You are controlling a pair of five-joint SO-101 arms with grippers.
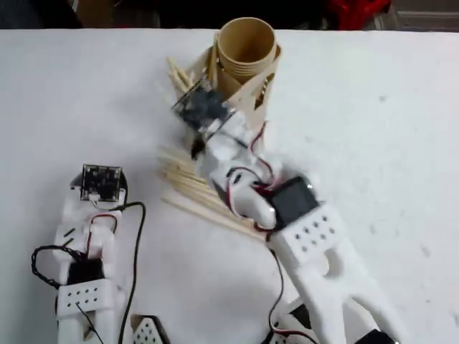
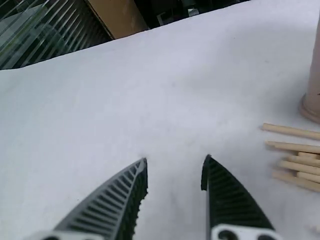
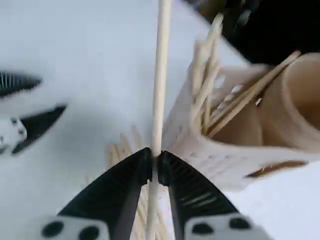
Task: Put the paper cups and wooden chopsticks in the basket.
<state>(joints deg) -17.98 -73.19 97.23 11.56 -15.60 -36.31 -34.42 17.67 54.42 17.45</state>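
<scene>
White table (image 1: 387, 107) holds basket (image 1: 247, 94), chopsticks (image 1: 190, 190).

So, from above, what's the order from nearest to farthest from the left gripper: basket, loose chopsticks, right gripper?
1. Loose chopsticks, just right of the left gripper.
2. Right gripper, holding a chopstick beside the basket.
3. Basket, farthest back.

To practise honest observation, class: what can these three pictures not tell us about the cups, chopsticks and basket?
High view: the right arm covers part of the loose chopsticks and the basket front.
Left wrist view: the picture's edge cuts off those chopsticks and a tan cylinder.
Right wrist view: blur hides the number of paper cups; the held chopstick runs past the edge.
</scene>
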